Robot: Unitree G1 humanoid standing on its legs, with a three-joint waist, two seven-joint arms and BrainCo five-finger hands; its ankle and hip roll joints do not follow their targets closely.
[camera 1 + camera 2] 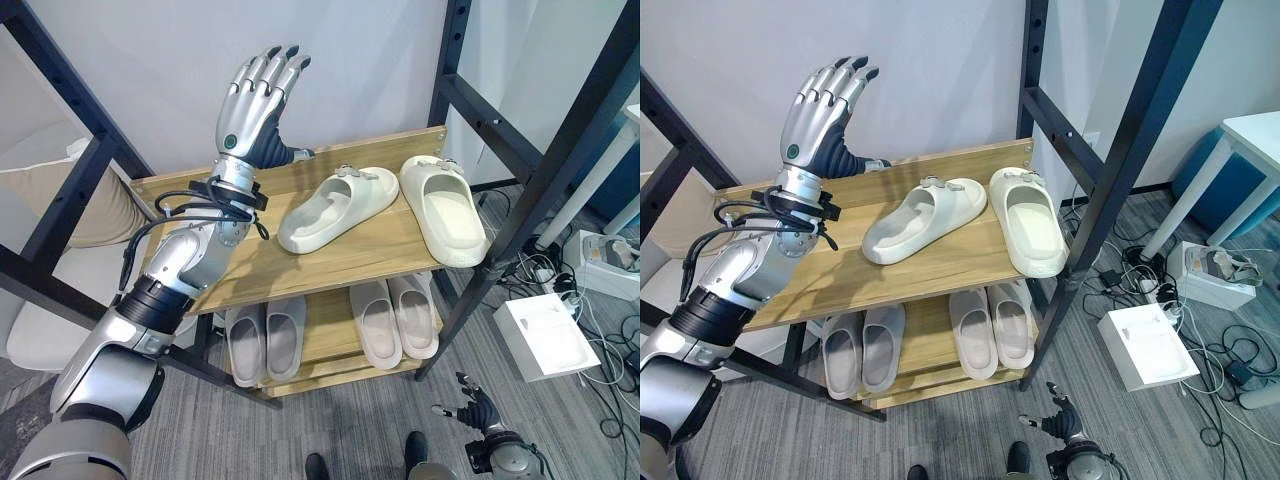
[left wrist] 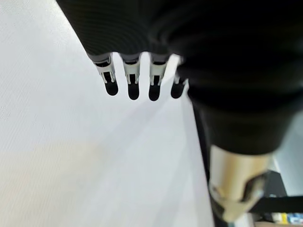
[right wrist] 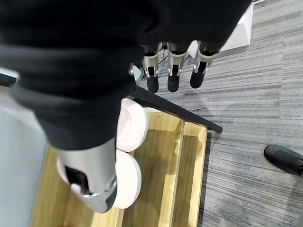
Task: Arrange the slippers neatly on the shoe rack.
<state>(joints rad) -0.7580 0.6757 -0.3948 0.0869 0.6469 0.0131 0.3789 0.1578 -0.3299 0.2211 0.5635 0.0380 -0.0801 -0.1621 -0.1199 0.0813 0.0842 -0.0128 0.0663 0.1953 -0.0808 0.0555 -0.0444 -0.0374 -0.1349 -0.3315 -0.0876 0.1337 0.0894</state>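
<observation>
Rack (image 1: 330, 262): wooden shelves in a black metal frame, against a pale wall, standing on grey carpet.

Left hand (image 1: 258, 100): raised above the back left part of the top shelf, palm toward the wall, fingers (image 2: 131, 80) straight and loosely spread, holding nothing; in the left wrist view the dark tips point at the bare wall.

Top shelf, left half: bare wood under the left arm.

Top shelf, middle: cream slipper (image 1: 335, 207), lying at an angle, its heel end toward the front left, its toe toward the back right corner.

Top shelf, right: second cream slipper (image 1: 444, 208), lying roughly front to back, its front end overhanging the shelf's front edge. The back ends of the two lie near each other; their front ends are well apart.

Lower shelf, left: pair of grey slippers (image 1: 265, 337), side by side, touching or nearly so.

Lower shelf, right: pair of beige slippers (image 1: 394, 316), side by side, parallel.

Right hand (image 1: 480, 409): low, near the floor in front of the rack's right front leg, fingers relaxed and apart, holding nothing; the right wrist view shows its fingers extended over the carpet beside the rack's lower shelf.

Floor, right of rack: white box (image 1: 546, 335) among loose cables (image 1: 585, 322); edge of a white table (image 1: 1240, 150) further right.
</observation>
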